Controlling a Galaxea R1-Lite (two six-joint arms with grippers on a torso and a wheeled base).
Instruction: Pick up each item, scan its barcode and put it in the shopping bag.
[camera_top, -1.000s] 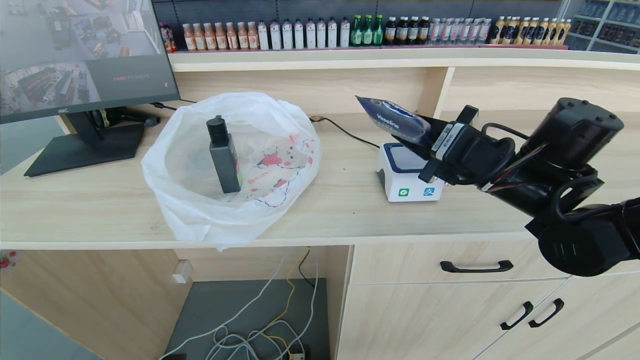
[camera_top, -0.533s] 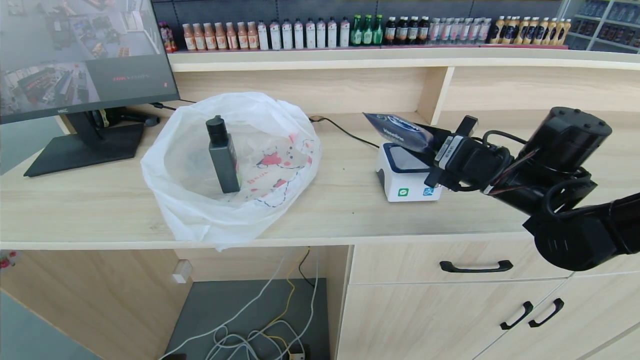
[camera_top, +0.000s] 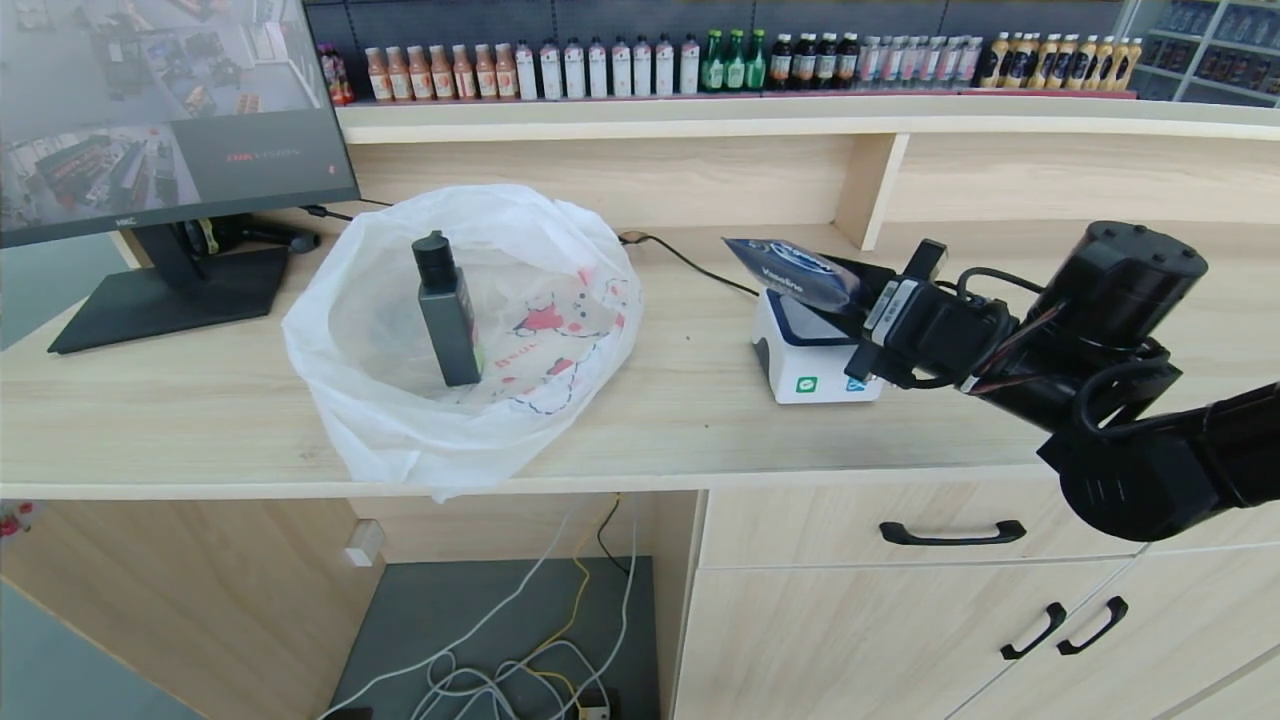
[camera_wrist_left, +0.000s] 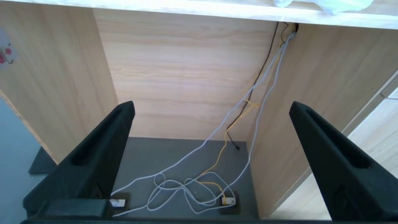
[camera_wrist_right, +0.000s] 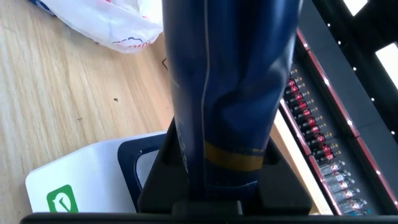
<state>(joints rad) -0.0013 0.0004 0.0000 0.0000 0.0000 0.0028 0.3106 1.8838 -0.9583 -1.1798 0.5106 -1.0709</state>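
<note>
My right gripper (camera_top: 850, 283) is shut on a dark blue pouch (camera_top: 795, 270), holding it tilted just above the white scanner box (camera_top: 815, 350) on the counter. The right wrist view has the blue pouch (camera_wrist_right: 227, 93) clamped between the fingers, with the scanner (camera_wrist_right: 93, 180) right beneath. To the left stands the open white shopping bag (camera_top: 465, 330) with a dark grey bottle (camera_top: 447, 310) upright inside. My left gripper (camera_wrist_left: 211, 162) hangs open below the counter, over a floor of cables.
A monitor (camera_top: 160, 110) on its stand occupies the counter's far left. A black cable (camera_top: 690, 262) runs along the counter behind the scanner. A shelf of bottles (camera_top: 740, 65) lines the back. Bare counter lies between bag and scanner.
My right gripper has lowered the blue pouch toward the scanner and flattened its tilt. The bag and bottle have stayed put.
</note>
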